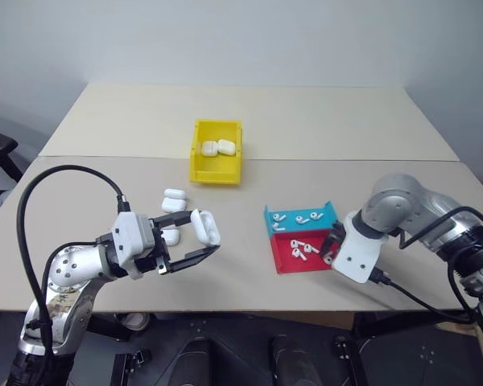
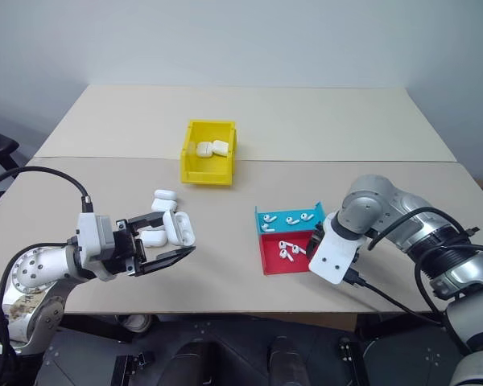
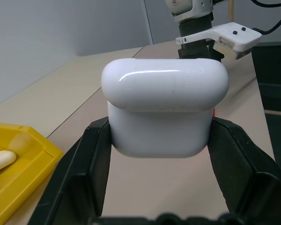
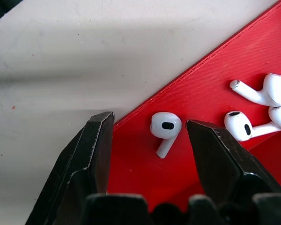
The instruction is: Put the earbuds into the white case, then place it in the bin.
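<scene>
My left gripper (image 1: 206, 234) is shut on a white case (image 3: 164, 112), held above the table's front left with one finger on each side. The case (image 1: 205, 227) shows a lid seam across it. My right gripper (image 4: 149, 123) points down over the red tray (image 4: 215, 79), its jaws open on either side of one earbud (image 4: 165, 126), not touching it. More earbuds (image 1: 299, 249) lie in that tray. The yellow bin (image 1: 215, 173) stands at mid table, further back, with two white cases (image 1: 217, 148) inside.
A blue tray (image 1: 330, 211) holding earbuds (image 1: 306, 218) adjoins the red tray's far side. Loose white cases (image 1: 175, 199) lie on the table just behind my left gripper. A seam crosses the table beneath the bin.
</scene>
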